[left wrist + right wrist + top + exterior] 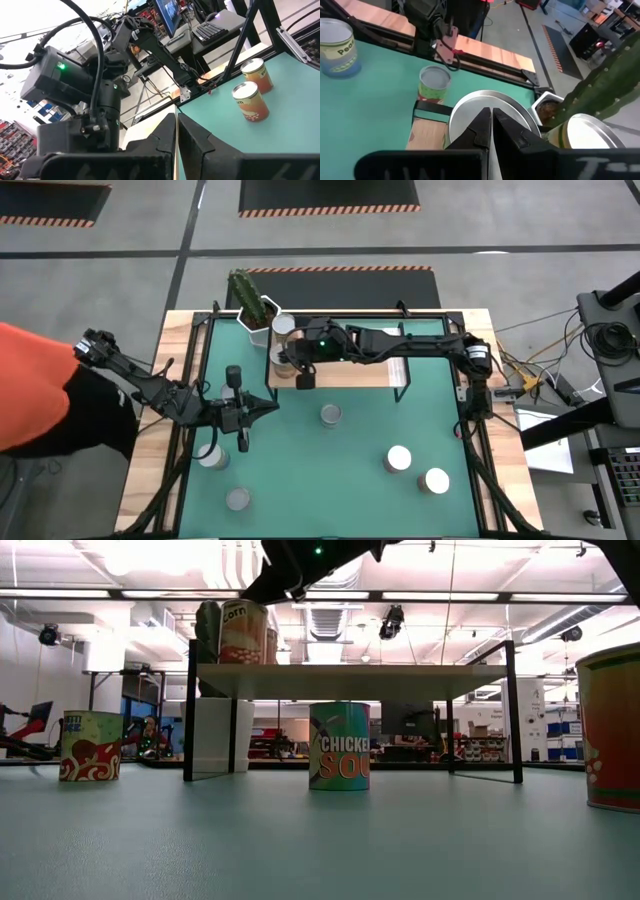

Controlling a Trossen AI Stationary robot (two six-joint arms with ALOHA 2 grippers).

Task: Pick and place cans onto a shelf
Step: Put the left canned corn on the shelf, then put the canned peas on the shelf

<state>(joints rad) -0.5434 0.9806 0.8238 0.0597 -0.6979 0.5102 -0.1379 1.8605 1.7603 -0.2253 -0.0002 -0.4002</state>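
Note:
The shelf [345, 370] stands at the mat's far side, beside the white cactus pot [258, 318]. Two cans stand on its left end: one [485, 112] nearer, one [585, 132] beside the cactus. My right gripper [491, 111], shut, reaches in from the right and slants down over the nearer can's top; in the low view this arm's tip hangs over the corn can [243, 630]. Several more cans stand upright on the green mat, among them one [330, 415] at the middle and two [399, 458] [436, 480] at the near right. My left gripper [262, 408] waits shut, left of centre. My right gripper has its shut fingers [480, 127] just over the silver top [470, 112] of the nearer can on the shelf, coming from the table's right and slanting down. I cannot tell whether they touch it. The can stands upright on the plank.
Two cans [212, 455] [237, 500] stand on the mat near my left arm. A person in orange [35, 395] is at the table's left edge. The mat has free room between the shelf and the near cans.

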